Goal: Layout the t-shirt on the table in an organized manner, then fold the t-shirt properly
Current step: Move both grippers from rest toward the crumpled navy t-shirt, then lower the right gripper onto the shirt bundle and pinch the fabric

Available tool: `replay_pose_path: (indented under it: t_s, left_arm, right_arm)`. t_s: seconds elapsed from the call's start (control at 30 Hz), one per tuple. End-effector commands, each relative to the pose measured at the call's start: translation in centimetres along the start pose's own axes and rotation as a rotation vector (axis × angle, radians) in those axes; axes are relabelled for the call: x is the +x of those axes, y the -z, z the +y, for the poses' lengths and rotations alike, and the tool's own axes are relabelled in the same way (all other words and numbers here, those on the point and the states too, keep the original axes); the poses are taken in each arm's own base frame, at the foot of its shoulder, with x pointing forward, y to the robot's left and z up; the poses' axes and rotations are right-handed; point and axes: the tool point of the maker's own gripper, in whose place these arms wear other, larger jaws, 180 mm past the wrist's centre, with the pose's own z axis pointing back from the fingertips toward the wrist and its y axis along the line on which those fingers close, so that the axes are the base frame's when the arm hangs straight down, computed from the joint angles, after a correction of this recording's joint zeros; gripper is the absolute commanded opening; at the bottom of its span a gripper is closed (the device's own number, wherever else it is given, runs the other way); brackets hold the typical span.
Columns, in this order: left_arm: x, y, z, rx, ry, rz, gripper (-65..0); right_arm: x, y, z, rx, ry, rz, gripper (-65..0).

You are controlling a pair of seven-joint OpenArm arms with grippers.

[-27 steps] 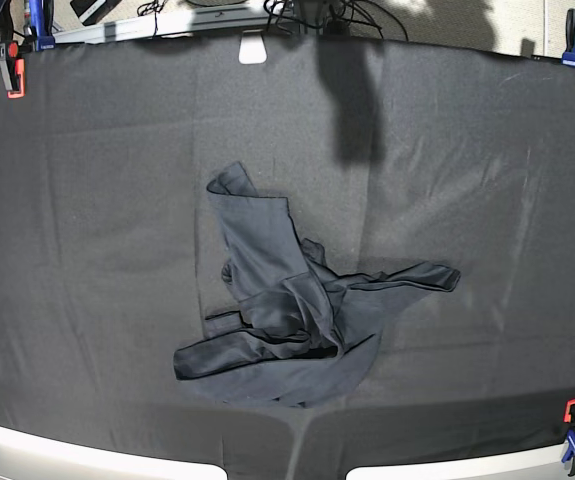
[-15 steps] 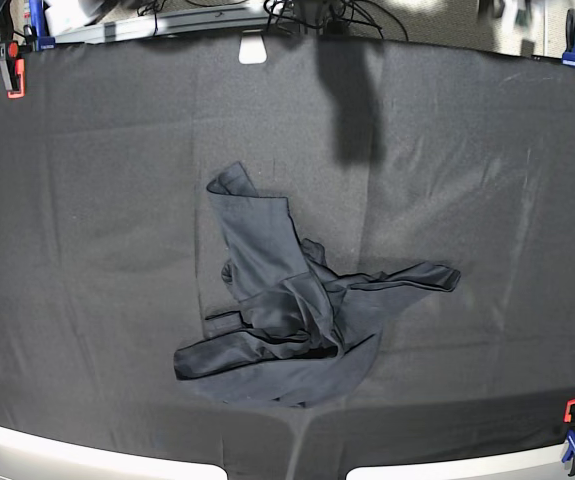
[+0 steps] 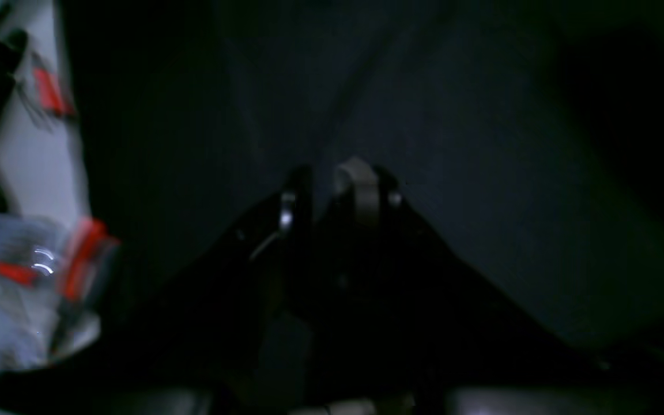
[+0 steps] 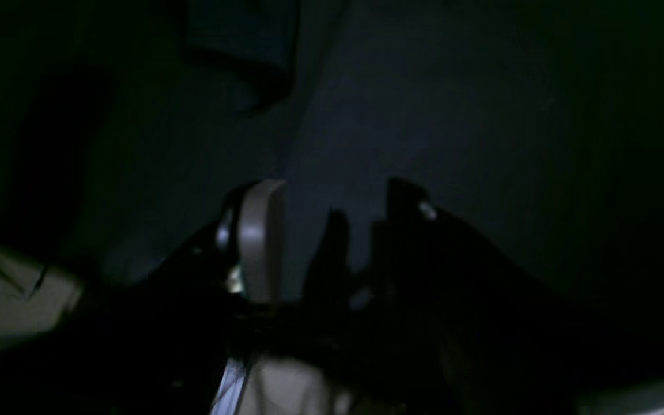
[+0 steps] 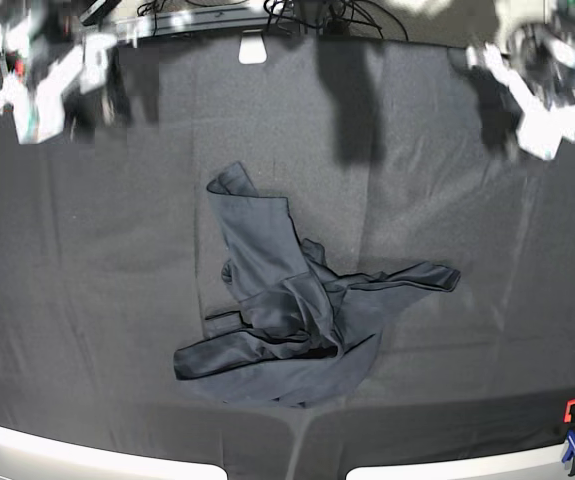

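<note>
both arms [image 5: 47, 75] motion-blurred, wrist views dark, smeared

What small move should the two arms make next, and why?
Probably bring both arms down toward the t-shirt. It lies crumpled in the middle of the table, not laid out, and neither claw touches it: the right claw and the left claw are at the far corners, holding nothing.

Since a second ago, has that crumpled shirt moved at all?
No. The t-shirt lies in the same heap, equally far from the red clamp at the table's near corner.
</note>
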Motion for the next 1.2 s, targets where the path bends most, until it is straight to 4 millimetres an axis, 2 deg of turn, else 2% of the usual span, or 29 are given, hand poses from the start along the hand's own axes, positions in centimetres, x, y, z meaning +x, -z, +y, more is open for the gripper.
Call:
replay_pose_path:
  t_s: [0.0,0.13,0.37,0.53,0.7,0.87,1.0,1.17]
  left_arm:
    - [1.6,0.0,0.6,0.019,0.014,-0.055,-52.7]
    - [3.6,0.8,1.8,0.052,0.018,-0.116,-51.1]
    - [4.5,1.7,2.7,0.07,0.005,-0.143,-51.1]
    - [4.5,1.7,2.6,0.071,0.002,-0.143,-51.2]
    - [4.5,1.7,2.6,0.071,0.002,-0.143,-51.2]
    - [4.5,1.7,2.6,0.071,0.002,-0.144,-51.2]
    - [4.5,1.7,2.6,0.071,0.002,-0.144,-51.2]
    - [4.5,1.7,2.6,0.071,0.002,-0.144,-51.2]
  right_arm:
    - [1.7,0.0,-0.1,0.001,-0.024,-0.056,-35.9]
    - [4.0,1.4,-0.3,-0.013,-0.082,-0.111,-35.9]
    - [6.4,5.8,3.7,0.004,-0.232,-0.132,-35.9]
    - [6.3,9.1,5.0,-0.062,-0.325,-0.103,-36.0]
    - [5.5,13.6,6.8,-0.038,-0.332,-0.061,-36.0]
    - [6.8,17.3,8.4,-0.03,-0.328,-0.06,-36.0]
    - [8.1,18.7,10.9,0.02,-0.319,-0.072,-36.0]
    - [9.3,19.1,12.8,0.051,-0.291,-0.089,-36.0]
